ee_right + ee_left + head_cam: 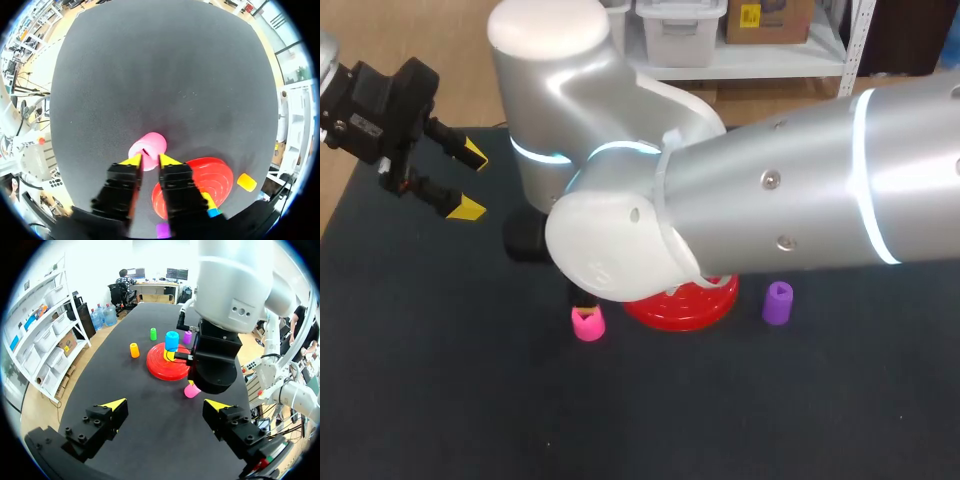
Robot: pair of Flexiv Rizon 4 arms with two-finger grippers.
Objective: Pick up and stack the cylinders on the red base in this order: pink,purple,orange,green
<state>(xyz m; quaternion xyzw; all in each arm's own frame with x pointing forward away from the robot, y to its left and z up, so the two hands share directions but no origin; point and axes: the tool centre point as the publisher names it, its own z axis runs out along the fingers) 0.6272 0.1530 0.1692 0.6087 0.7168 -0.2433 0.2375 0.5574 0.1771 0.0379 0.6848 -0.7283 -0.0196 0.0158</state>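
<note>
The pink cylinder (149, 144) stands on the dark table just left of the red base (212, 176). My right gripper (150, 160) comes down on it, its yellow tips just above its top, not gripping it yet. In the head view the pink cylinder (587, 323) peeks out beneath the right arm, with the red base (686, 303) and the purple cylinder (777, 302) to its right. Beyond the base stand the orange cylinder (134, 350) and the green cylinder (153, 334). My left gripper (467, 180) hangs open at the far left, holding nothing.
A blue cylinder (171, 340) over a yellow piece (169, 356) sits on the red base. The bulky right arm (750, 190) spans the middle of the table and hides much of it. Dark bare tabletop (470, 400) lies toward the front.
</note>
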